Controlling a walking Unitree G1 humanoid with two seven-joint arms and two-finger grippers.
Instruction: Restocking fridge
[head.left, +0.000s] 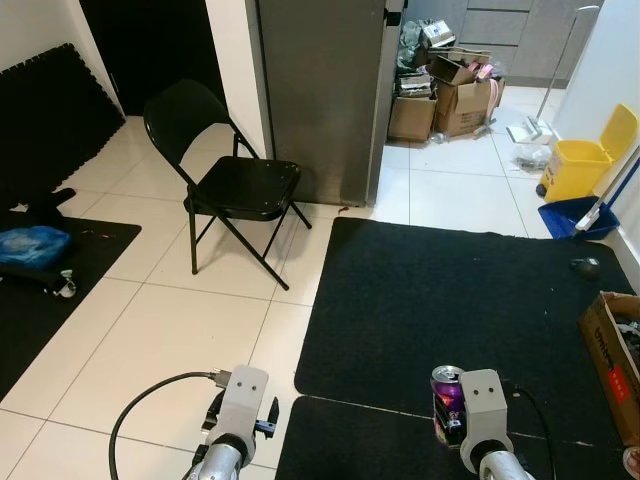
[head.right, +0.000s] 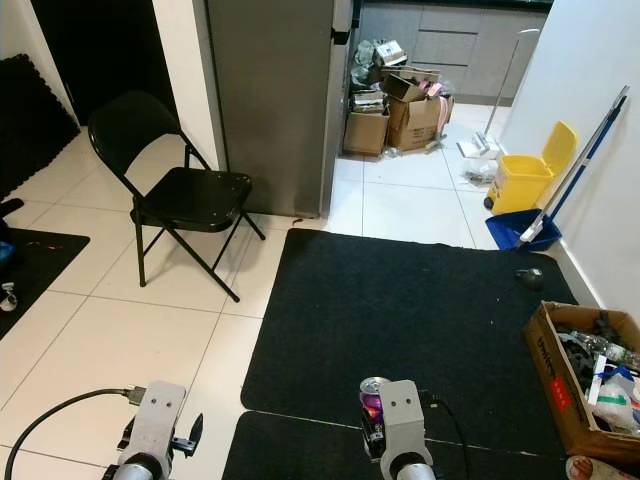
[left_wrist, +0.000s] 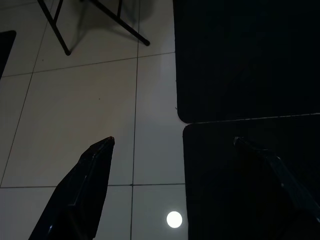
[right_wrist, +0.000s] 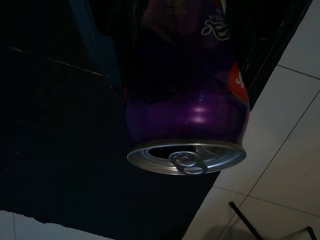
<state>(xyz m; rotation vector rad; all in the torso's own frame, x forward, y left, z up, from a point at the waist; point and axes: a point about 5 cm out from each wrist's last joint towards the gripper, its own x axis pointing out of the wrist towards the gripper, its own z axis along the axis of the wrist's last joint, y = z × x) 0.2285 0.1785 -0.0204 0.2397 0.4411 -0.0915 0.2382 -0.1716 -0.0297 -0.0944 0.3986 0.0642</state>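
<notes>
- The fridge (head.left: 322, 95) stood closed at the far side of the room, beyond the black mat (head.left: 450, 300).
- A black folding chair (head.left: 225, 180) stood to its left.
- The left gripper (left_wrist: 172, 165) hung spread wide over white tiles.
- The right gripper (right_wrist: 175, 60) clasped a purple can (head.left: 447, 400) above the mat.

A home kitchen is shown. A tall grey fridge (head.left: 320, 95) is seen on a white tiled floor (head.left: 160, 330). Behind the fridge, cardboard boxes (head.left: 440, 100) and grey cupboards (head.right: 455, 45) are seen.

Purple can (head.left: 447, 398) over black mat (head.left: 440, 300)
</notes>
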